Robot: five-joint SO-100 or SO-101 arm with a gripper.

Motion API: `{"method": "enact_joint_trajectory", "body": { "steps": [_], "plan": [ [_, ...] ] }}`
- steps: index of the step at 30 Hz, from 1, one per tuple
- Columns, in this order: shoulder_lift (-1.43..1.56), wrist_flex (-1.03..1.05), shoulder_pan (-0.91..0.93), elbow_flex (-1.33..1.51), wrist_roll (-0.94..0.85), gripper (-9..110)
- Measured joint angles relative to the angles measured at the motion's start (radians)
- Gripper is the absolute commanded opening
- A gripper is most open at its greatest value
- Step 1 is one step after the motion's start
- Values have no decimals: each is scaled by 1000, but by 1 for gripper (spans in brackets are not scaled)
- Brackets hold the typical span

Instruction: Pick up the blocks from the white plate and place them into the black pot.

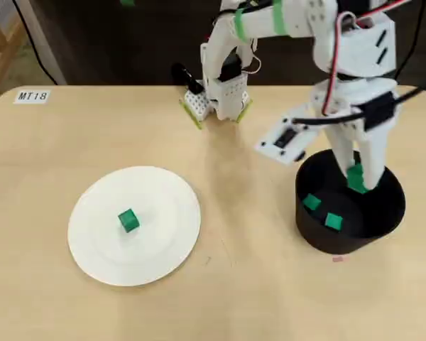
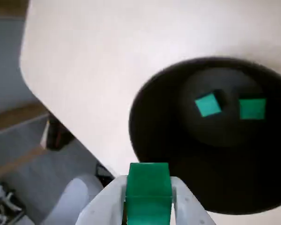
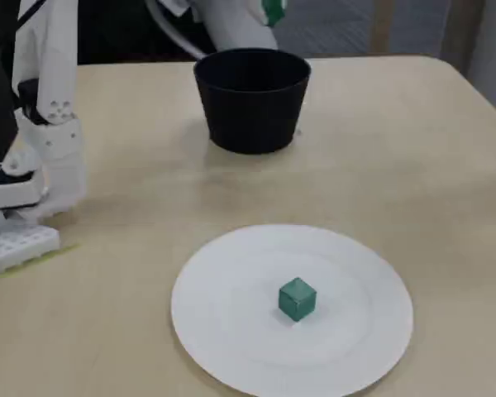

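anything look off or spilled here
Nothing stands out. One block sits on the plate, two blocks lie in the upright pot, and the gripper holds a fourth over it.

On my light wooden table [image 1: 220, 298], near its far left corner in the overhead view, lies a small white rectangular paper label [image 1: 33, 96] printed in dark letters "MT18". I can read no other text, brand or number.

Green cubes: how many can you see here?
4. One green cube lies on the white plate, two lie inside the black pot, one is held in the jaws above it.
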Motion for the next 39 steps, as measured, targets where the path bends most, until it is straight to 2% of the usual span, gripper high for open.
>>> {"method": "enact_joint_trajectory", "body": {
  "steps": [34, 35, 37, 39],
  "plan": [
    [-38, -2, -15, 199, -14, -2],
    [-38, -2, -15, 201, -9, 2],
    [-38, -2, -15, 202, -17, 23],
    [-38, -2, -15, 202, -48, 38]
  ]
}}
